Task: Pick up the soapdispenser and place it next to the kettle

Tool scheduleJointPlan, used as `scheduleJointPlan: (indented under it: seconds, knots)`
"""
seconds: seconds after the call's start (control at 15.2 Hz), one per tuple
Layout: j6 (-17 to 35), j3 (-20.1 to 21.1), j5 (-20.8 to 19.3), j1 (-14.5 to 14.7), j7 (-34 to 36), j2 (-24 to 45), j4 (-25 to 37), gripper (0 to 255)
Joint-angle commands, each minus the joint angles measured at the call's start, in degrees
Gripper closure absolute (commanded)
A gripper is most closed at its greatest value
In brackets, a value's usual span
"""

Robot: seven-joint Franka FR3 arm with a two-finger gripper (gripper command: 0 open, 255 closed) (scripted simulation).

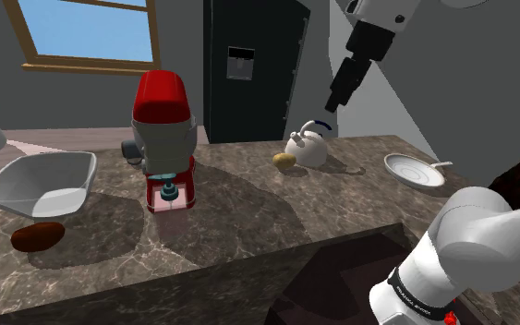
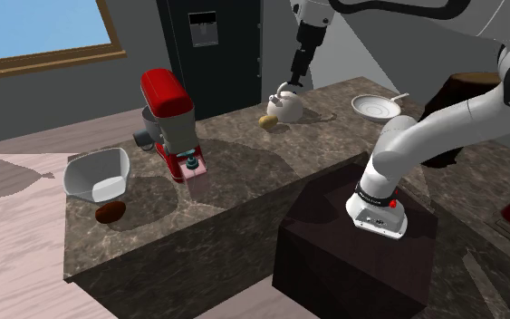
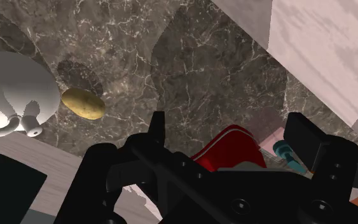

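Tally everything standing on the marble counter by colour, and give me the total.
White: 3 - bowl, kettle, plate
Red: 1 - stand mixer
Pink: 1 - soap dispenser, with a teal pump
Dark brown: 1 - rounded lump
Yellow: 1 - potato
Total: 7

Soft, even rendered light, window (image 1: 87, 32) was bright blue, walls (image 1: 489, 92) were dull grey, broad soft-edged shadows lay across the marbled counter (image 1: 341, 198), a small dark shadow sat just beside the white kettle (image 3: 9, 89), fridge (image 1: 253, 65) was nearly black, faint sheen on the red mixer (image 1: 163, 102)
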Motion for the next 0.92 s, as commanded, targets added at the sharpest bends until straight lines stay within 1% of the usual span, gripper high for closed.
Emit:
scheduleJointPlan:
  seconds: [0.0, 0.4, 0.86]
  knots:
    - [0.0, 0.0, 0.0, 0.0, 0.0, 0.0, 0.0, 0]
    - [9.8, 4.9, 1.7, 1.9, 2.4, 7.1, -1.3, 0]
    - [20.4, 10.7, 1.8, 3.5, 5.6, 17.8, 0.3, 0]
